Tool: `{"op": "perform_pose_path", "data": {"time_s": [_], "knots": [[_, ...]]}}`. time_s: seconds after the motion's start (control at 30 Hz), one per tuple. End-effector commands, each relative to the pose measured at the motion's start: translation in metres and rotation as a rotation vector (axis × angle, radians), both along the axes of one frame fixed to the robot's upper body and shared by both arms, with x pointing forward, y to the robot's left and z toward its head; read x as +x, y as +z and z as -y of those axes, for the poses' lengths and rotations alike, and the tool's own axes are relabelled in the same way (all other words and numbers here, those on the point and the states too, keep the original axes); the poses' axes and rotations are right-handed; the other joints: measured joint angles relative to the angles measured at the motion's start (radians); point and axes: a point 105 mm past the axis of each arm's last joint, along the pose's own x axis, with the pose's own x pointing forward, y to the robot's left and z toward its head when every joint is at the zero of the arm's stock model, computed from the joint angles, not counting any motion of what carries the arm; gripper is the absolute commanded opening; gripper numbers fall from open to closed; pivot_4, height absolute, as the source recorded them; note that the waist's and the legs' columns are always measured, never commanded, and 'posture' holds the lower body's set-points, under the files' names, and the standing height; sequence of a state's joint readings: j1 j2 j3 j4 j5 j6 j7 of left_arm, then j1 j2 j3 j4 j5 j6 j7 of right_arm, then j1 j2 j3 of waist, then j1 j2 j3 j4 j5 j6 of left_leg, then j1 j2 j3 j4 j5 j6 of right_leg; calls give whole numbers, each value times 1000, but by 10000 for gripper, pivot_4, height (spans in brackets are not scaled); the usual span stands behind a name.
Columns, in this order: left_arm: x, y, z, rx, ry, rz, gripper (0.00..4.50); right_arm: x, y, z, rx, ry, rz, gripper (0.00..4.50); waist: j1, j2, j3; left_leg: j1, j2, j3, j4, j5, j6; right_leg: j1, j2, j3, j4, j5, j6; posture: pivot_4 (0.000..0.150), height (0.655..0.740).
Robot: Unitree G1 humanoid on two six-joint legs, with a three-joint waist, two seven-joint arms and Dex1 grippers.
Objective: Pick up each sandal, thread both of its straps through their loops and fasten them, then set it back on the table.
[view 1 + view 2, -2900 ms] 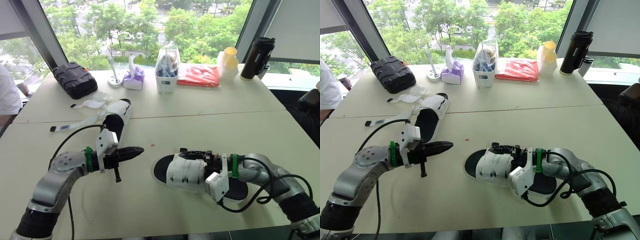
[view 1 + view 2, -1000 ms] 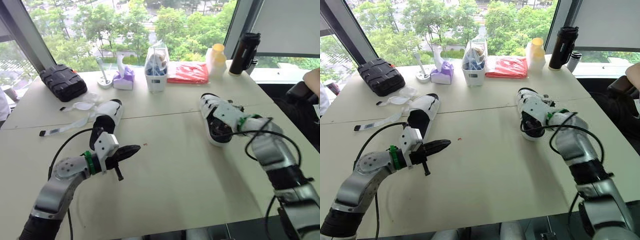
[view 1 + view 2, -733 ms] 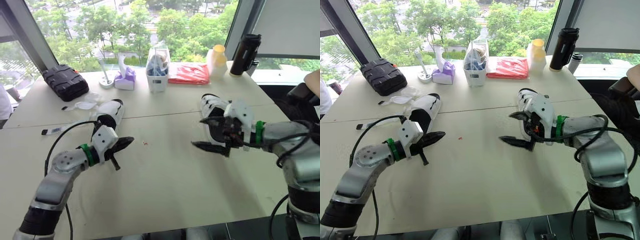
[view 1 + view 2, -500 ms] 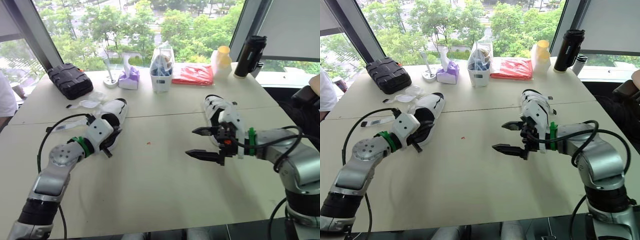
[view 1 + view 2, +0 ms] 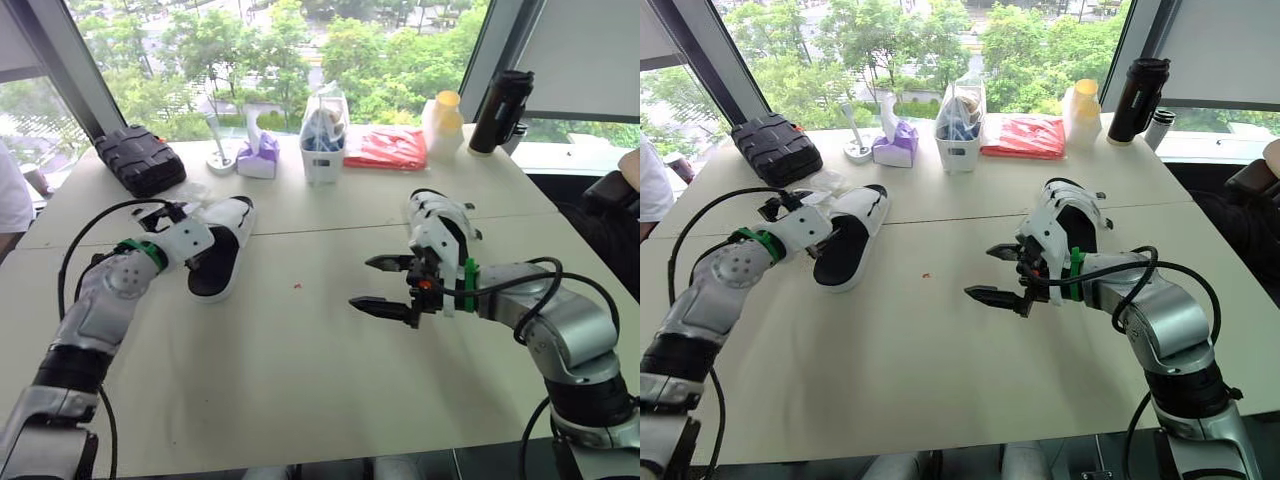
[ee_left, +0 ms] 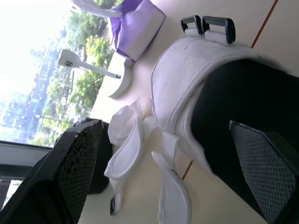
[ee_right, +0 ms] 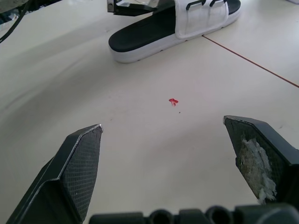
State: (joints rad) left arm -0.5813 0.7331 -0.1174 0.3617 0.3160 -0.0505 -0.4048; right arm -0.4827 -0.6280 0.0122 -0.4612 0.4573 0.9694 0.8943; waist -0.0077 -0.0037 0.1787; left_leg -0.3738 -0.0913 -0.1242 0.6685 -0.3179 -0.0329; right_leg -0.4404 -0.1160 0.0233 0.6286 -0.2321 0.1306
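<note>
**Left claw straddled the unfastened sandal; right claw hung idle at mid-desk**

On the robot's left, the left claw stood spread wide at the left-hand sandal. One finger was out past the white upper and the other over the black footbed, so the shoe sat in the gap but was not gripped. That sandal lay flat on the desk. Its long axis ran away from the robot toward the window, with the toe tipped slightly rightward. The left arm was plainly the nearer one, and a pickup would likely need the fingers to close across the sandal's width.

The left wrist view added what the head views lacked: two black loops at the edge of the upper, both empty, and loose white strap pieces on the desk just beside it.

Further right, a small red mark lay on bare desk. The right claw hovered above the desk with fingers apart, holding nothing and aimed leftward. Behind it lay the right-hand sandal, well apart from the other. Its straps looked closed, though the head views left that uncertain.
</note>
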Motion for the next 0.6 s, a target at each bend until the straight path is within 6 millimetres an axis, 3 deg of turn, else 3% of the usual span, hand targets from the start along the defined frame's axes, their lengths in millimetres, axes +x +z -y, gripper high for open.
{"op": "perform_pose_path", "data": {"time_s": [0.03, 0.33, 0.47, 0.57, 0.6], "knots": [[18, 0, 4, 62, -7, 39, 44880, 2, 10, -5, 8, 9, 57, 45000, -1, -1, 0, 0, 0, 0, 0, 0, 0, 0, 0, 0, 0, 0, 0, 1500, 7400], [52, -9, 13, 127, 44, 40, 44880, 5, 6, -5, 2, -17, 65, 45000, -3, -2, 0, -1, -1, 2, 2, 0, 0, -1, 0, 0, 2, 0, 0, 1500, 7400], [59, -10, 15, 139, 62, 41, 44880, 6, 5, -6, -2, -27, 73, 45000, -4, -3, 0, -1, -2, 3, 4, 0, 0, -1, 0, 0, 2, 0, 0, 1500, 7400], [61, -17, 19, 148, 67, 15, 32269, 8, 4, -4, -4, -44, 76, 45000, -4, -3, 0, -2, -2, 3, 7, 0, 1, -1, 1, 0, 3, 0, 0, 1500, 7400], [61, -18, 20, 150, 67, 11, 25864, 8, 4, -3, -5, -48, 77, 45000, -4, -3, 0, -2, -2, 3, 8, 0, 1, -1, 1, 0, 4, 0, 0, 1500, 7400]]}}
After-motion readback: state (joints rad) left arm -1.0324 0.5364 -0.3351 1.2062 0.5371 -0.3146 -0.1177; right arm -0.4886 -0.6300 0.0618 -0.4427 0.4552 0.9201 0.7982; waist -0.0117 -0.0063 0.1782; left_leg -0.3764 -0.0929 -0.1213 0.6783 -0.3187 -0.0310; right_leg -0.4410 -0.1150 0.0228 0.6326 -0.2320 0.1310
